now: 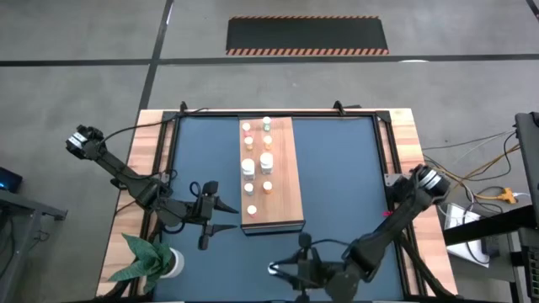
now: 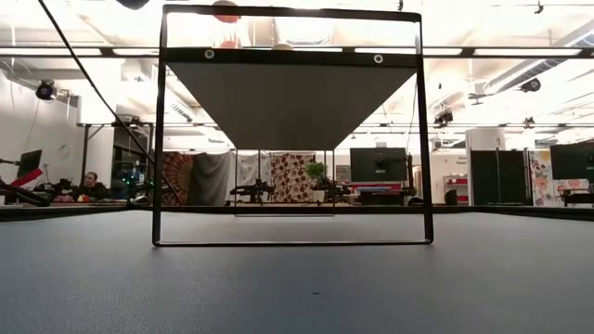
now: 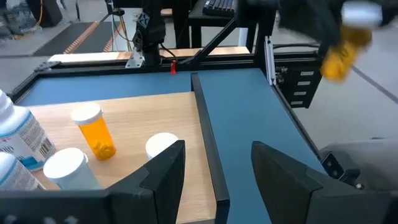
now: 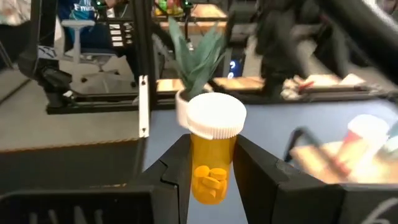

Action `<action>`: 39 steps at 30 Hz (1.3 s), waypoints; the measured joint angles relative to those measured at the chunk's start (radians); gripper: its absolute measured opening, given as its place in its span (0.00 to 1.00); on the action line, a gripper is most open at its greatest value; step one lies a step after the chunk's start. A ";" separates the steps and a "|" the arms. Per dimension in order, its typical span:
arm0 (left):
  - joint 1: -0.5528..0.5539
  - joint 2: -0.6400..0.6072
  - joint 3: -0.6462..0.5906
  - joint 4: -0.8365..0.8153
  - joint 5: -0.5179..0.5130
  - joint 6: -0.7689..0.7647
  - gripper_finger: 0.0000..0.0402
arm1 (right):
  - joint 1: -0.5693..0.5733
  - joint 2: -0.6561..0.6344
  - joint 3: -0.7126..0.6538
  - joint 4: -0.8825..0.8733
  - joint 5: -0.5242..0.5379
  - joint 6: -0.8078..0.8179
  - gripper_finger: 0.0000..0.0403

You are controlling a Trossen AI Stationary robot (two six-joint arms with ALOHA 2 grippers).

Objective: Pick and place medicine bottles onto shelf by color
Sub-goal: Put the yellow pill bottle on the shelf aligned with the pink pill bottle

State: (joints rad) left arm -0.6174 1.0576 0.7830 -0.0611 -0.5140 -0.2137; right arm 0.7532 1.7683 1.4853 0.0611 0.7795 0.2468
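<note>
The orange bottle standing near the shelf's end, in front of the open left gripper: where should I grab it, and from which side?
Judging by the left wrist view, grip the orange bottle across its amber body below the white cap, left gripper coming in level over the shelf end. It stands upright, with a white-capped bottle nearer, so go around that.

Overhead, table-level, two wrist cameras
</note>
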 joint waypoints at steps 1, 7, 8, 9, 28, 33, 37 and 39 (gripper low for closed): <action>0.000 0.000 0.000 0.000 0.000 0.013 0.42 | -0.007 -0.023 0.000 -0.020 0.001 -0.027 0.23; 0.002 -0.002 0.002 0.007 -0.001 0.085 0.42 | -0.087 -0.119 -0.009 -0.118 0.005 -0.151 0.23; 0.002 -0.004 0.002 0.010 -0.002 0.097 0.42 | -0.102 -0.131 -0.016 -0.130 0.005 -0.163 0.23; 0.002 -0.005 0.002 0.017 -0.003 0.113 0.42 | -0.120 -0.143 -0.024 -0.144 -0.002 -0.174 0.23; 0.087 0.017 0.000 0.240 -0.010 0.319 0.42 | -0.394 -0.337 -0.428 0.162 -0.505 -0.275 0.23; 0.099 0.064 0.000 0.238 -0.009 0.299 0.42 | -0.420 -0.396 -0.587 0.286 -0.543 -0.283 0.23; 0.101 0.099 0.000 0.261 -0.005 0.298 0.42 | -0.444 -0.413 -0.657 0.327 -0.556 -0.254 0.23; 0.103 0.111 0.001 0.278 -0.005 0.299 0.42 | -0.457 -0.412 -0.675 0.325 -0.568 -0.233 0.23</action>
State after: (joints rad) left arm -0.5142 1.1686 0.7841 0.2166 -0.5192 0.0851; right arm 0.2966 1.3561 0.8101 0.3864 0.2113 0.0134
